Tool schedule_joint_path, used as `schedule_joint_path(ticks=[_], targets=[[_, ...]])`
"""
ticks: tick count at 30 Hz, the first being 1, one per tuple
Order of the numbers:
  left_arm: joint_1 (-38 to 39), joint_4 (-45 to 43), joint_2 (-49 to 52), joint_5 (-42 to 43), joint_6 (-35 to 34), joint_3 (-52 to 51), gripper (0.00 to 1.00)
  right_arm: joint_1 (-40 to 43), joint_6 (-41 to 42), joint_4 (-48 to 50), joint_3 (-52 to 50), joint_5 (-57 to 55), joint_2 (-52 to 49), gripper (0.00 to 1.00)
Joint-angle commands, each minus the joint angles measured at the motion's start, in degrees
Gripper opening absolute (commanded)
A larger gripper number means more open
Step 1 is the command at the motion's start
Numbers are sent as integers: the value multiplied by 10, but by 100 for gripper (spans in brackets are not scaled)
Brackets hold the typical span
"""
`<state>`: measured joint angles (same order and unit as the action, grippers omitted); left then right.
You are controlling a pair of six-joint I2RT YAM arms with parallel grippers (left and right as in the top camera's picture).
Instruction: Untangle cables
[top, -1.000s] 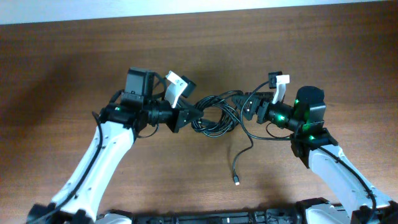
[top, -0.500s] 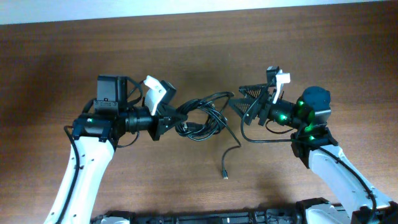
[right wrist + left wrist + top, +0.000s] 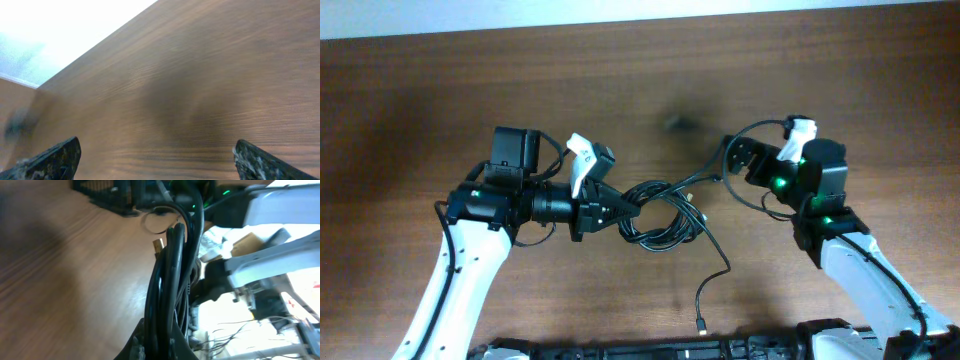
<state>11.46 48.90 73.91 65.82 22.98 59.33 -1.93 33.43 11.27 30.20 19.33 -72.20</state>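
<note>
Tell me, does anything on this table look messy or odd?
Yes: the cables are knotted in one bunch, pinched by the left gripper, with one plug end trailing loose toward the near edge of the table.

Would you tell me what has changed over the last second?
The right gripper has backed away from the cables to the right and now stands open and empty. The cables shifted toward the near edge, and the loose plug now trails lower. The left gripper stays shut on them.
</note>
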Motion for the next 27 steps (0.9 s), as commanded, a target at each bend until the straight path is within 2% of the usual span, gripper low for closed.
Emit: schedule_joint_path(ticks=[1, 3, 4, 6, 7, 10, 13, 15, 17, 18, 20, 21, 22, 24, 25, 26, 27], targets=[[1, 0, -12, -120, -11, 7, 0, 46, -19, -42, 0, 47, 4, 99], [1, 0, -12, -199, -15, 7, 0, 73, -58, -48, 0, 133, 4, 98], [1, 0, -12, -250, -16, 7, 0, 97, -113, -36, 0, 258, 4, 99], [2, 0, -12, -247, 3, 7, 0, 110, -170, 22, 0, 455, 4, 99], [9, 0, -12, -247, 26, 7, 0, 105, -169, 48, 0, 506, 4, 99], [57, 0, -3, -263, 40, 7, 0, 56, -172, 69, 0, 543, 4, 99], [123, -2, 13, -306, 40, 7, 0, -27, -214, 70, 0, 542, 4, 100], [139, -2, 15, -327, 40, 7, 0, -83, -247, 68, 0, 531, 4, 95], [140, -2, 15, -326, 39, 7, 0, -137, -264, 42, 0, 475, 4, 78], [140, -4, 15, -326, 39, 7, 0, -158, -279, 16, 0, 438, 4, 73], [140, -4, 15, -325, 39, 10, 0, -192, -309, -44, 0, 358, 4, 70], [140, -4, 15, -320, 39, 12, 0, -204, -318, -65, 0, 333, 4, 66], [140, -4, 15, -315, 39, 14, 0, -214, -318, -73, 0, 323, 4, 54], [140, -4, 15, -313, 39, 14, 4, -217, -317, -74, 0, 322, 4, 5], [140, -4, 15, -318, 39, 14, 14, -216, -311, -74, 0, 316, 4, 4], [139, -7, 15, -342, 7, 14, 32, -216, -274, -74, 0, 294, 4, 4], [133, -12, 15, -369, -70, 19, 47, -216, -244, -74, 0, 283, 4, 4]])
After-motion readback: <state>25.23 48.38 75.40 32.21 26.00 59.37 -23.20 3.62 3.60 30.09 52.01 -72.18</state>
